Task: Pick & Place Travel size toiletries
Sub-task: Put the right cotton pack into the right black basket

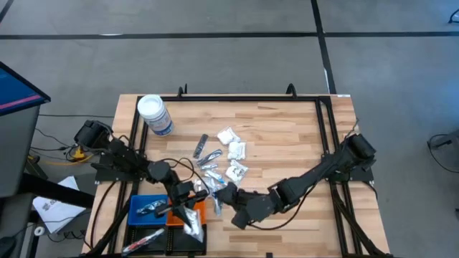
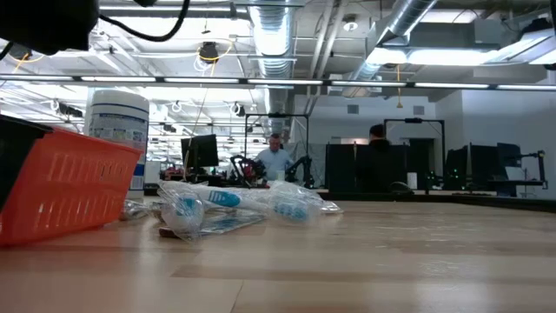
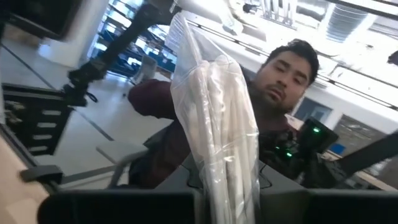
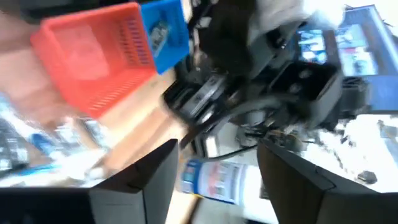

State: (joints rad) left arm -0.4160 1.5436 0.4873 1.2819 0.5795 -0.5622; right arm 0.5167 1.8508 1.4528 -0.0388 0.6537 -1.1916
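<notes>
While the left gripper (image 1: 192, 215) holds a clear-wrapped packet (image 3: 217, 124) above the orange tray (image 1: 188, 212), the packet may slip out early; the right gripper (image 1: 221, 197) waits open beside the pile (image 1: 219, 161).

Left gripper (image 1: 192, 218): high over table's near edge, fingers clamped on a packet (image 3: 217, 124).
Right gripper (image 1: 224, 195): just beside it, fingers spread, empty.

Grey concrete floor (image 1: 237, 64) with dark seams; exposed ceiling ducts (image 2: 274, 35), strip lights (image 2: 452, 56) (lit), far monitor desks (image 2: 417, 169).
</notes>
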